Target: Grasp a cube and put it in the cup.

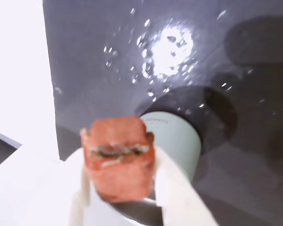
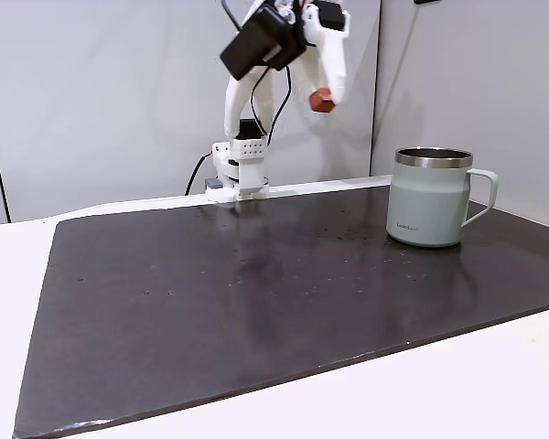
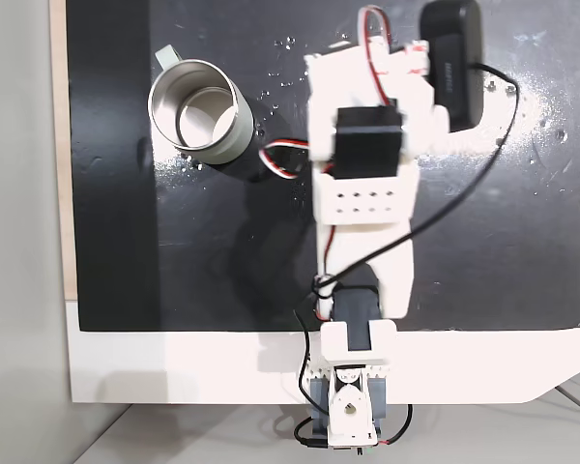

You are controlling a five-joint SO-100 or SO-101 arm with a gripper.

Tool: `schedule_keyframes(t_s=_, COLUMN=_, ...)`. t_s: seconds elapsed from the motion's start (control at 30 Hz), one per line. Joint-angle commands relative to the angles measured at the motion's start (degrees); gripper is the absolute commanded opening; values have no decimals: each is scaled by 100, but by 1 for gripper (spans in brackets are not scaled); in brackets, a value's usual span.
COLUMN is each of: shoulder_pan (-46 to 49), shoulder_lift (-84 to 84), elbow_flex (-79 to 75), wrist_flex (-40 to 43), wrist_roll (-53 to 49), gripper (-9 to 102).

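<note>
In the wrist view the tool (image 1: 120,188) was closed on the cube (image 1: 118,157), its pale fingers (image 1: 172,188) pressing the block's two sides, and the cup (image 1: 177,141) showed behind and below it, partly hidden by the block; the picture was blurred, so how deep the grip sat could not be judged, and a shallow pinch could let the block slip out on the way. In a fixed view from the side the tool (image 2: 327,99) held the cube (image 2: 321,101) high above the dark mat (image 2: 256,302), well apart from the cup (image 2: 435,197) standing to the right; released there, the block would likely miss or bounce off the steel rim. The other fixed view, from above, showed what the side view hid: the cup's (image 3: 195,111) open mouth, empty, up and to the left of the arm (image 3: 362,164), on the dark mat.
</note>
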Motion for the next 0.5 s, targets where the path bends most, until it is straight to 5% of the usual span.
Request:
schedule_keyframes(t_s=0.0, shoulder_pan=-369, shoulder_lift=-202, elbow_flex=-650, wrist_flex=26, wrist_roll=255, gripper=0)
schedule_keyframes(t_s=0.47, shoulder_pan=-1731, shoulder_lift=-1837, elbow_flex=-2382, wrist_flex=-79, wrist_roll=677, gripper=0)
